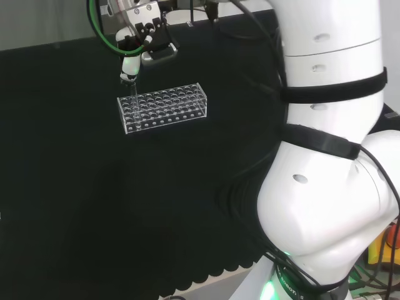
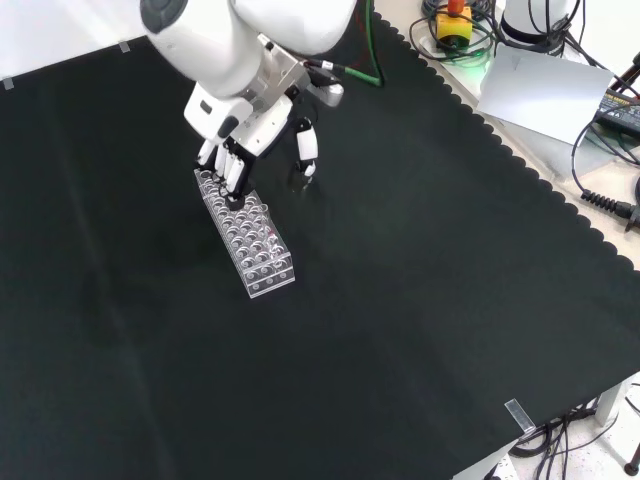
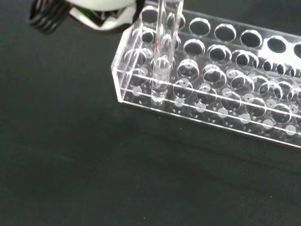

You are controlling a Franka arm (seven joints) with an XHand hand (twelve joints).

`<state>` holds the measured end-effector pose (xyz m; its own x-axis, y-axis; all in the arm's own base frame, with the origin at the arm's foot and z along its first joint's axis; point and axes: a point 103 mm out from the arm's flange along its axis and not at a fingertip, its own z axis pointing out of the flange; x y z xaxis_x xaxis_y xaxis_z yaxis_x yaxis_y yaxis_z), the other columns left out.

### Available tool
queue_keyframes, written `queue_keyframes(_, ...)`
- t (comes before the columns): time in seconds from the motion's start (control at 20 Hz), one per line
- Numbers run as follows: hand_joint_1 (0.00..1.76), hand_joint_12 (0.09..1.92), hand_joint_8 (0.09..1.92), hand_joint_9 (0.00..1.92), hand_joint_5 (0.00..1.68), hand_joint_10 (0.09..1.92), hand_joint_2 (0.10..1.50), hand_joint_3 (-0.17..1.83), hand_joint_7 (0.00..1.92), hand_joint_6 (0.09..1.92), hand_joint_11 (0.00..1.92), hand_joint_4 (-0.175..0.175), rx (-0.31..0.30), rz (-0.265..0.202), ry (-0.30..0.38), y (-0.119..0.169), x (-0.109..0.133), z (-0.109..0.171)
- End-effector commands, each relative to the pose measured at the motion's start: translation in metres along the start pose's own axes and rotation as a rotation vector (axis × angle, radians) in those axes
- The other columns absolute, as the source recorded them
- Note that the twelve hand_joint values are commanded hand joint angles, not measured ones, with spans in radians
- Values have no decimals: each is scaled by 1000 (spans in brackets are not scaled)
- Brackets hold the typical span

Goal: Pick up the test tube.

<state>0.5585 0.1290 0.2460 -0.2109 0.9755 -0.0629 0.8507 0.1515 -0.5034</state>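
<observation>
A clear test tube [image 3: 163,52] stands upright in the second hole from one end of a clear plastic rack [image 3: 221,94] with several rows of holes. In the head view the hand [image 1: 139,34] hangs above the rack's left end [image 1: 128,115], and a finger [image 1: 129,67] reaches down onto the top of the test tube [image 1: 132,100]. In the front view the hand's [image 2: 243,125] curled fingers [image 2: 229,168] close over the far end of the rack [image 2: 255,245], while the thumb [image 2: 306,150] points down a little to their right. The tube's bottom still sits inside the rack.
Black cloth [image 2: 420,300] covers the bench all round the rack. The arm's white links [image 1: 331,156] stand at the right of the head view. Cables, a grey sheet [image 2: 545,85] and a yellow-and-red button [image 2: 455,20] lie beyond the cloth's scalloped edge.
</observation>
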Motion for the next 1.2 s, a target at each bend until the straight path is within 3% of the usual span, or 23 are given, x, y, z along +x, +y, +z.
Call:
queue_keyframes(0.05,904,1524,917,578,438,819,647,645,658,490,165,-148,76,-3,-51,10,1,14)
queue_keyframes(0.45,906,1525,922,590,439,824,646,647,668,518,169,-148,46,4,-14,17,-7,20)
queue_keyframes(1.2,955,1466,863,791,607,739,626,673,917,723,302,-155,-21,40,1,29,-10,29)
